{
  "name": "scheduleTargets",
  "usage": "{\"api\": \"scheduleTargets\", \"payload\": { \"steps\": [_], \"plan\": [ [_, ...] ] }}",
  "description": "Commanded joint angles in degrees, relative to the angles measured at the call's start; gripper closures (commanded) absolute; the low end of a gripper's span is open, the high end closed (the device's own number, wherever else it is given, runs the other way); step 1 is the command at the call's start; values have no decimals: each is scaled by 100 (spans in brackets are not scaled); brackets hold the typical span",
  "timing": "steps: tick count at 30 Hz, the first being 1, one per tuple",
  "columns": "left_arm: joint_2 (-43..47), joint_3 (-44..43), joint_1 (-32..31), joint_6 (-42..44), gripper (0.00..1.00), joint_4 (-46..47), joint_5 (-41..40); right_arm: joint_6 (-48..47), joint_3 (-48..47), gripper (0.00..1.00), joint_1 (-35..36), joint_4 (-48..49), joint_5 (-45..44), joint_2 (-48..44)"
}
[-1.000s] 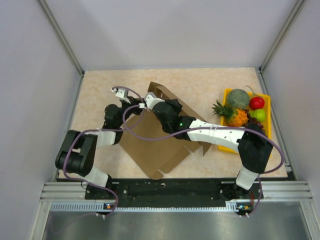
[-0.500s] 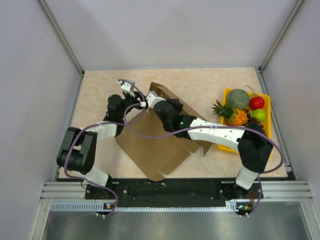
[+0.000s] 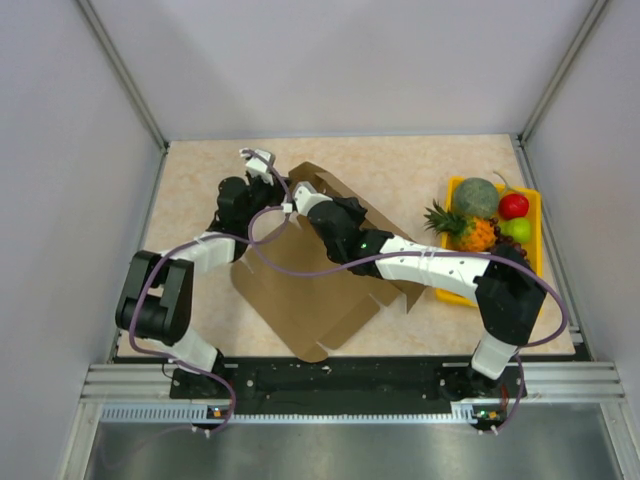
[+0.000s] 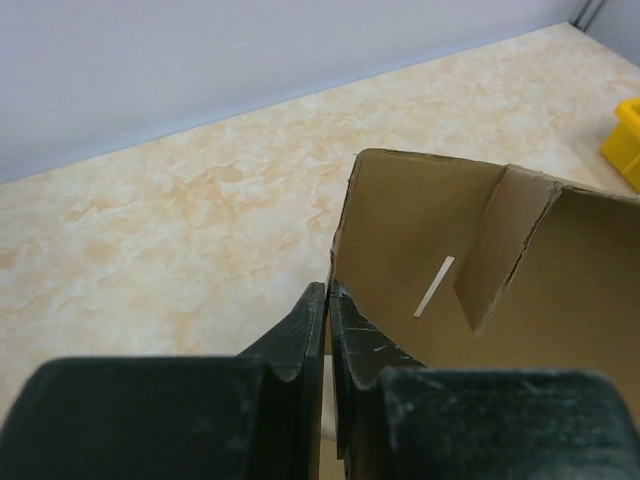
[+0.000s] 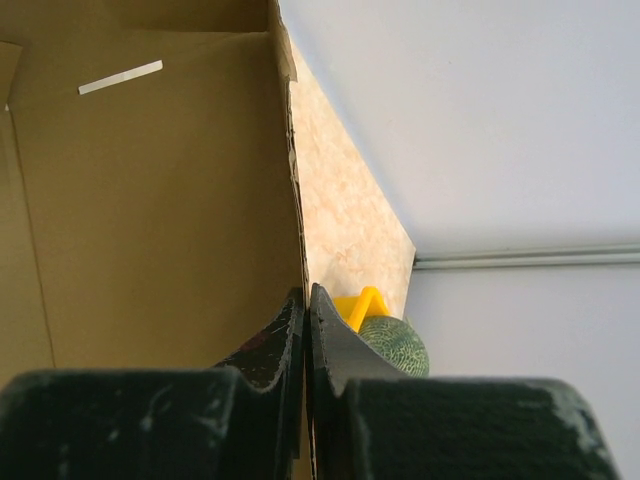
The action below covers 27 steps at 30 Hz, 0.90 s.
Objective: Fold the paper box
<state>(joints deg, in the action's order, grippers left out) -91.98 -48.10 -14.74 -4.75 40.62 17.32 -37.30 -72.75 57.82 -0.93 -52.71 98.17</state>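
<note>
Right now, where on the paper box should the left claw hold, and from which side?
The raised wall's free upright edge, from its outer left side, the left claw straddling both faces, as it does now. The paper box stands thin and upright there, while its base lies flat on the table.

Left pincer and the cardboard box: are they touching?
Touching. The left wrist view shows the left pincer shut on an upright edge of the cardboard box.

Brown paper box (image 3: pixel 310 290), beige marbled table (image 3: pixel 200 170), yellow tray (image 3: pixel 455 186).

Bright, even light; soft shadows.
</note>
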Motion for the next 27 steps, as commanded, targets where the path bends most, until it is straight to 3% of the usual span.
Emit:
{"api": "scheduleTargets", "payload": {
  "steps": [1, 7, 13, 27],
  "plan": [
    [391, 168, -55, 194, 100, -116, -106, 4, -37, 100, 27, 102, 235, 0],
    [874, 336, -46, -262, 100, -344, 219, -137, -11, 100, 19, 110, 270, -8],
    [928, 37, -46, -1306, 100, -801, 587, -102, -99, 100, 1, 102, 314, 18],
    [849, 775, -20, -2003, 100, -336, 694, 3, -143, 100, 203, -162, 129, 106]
  ]
}}
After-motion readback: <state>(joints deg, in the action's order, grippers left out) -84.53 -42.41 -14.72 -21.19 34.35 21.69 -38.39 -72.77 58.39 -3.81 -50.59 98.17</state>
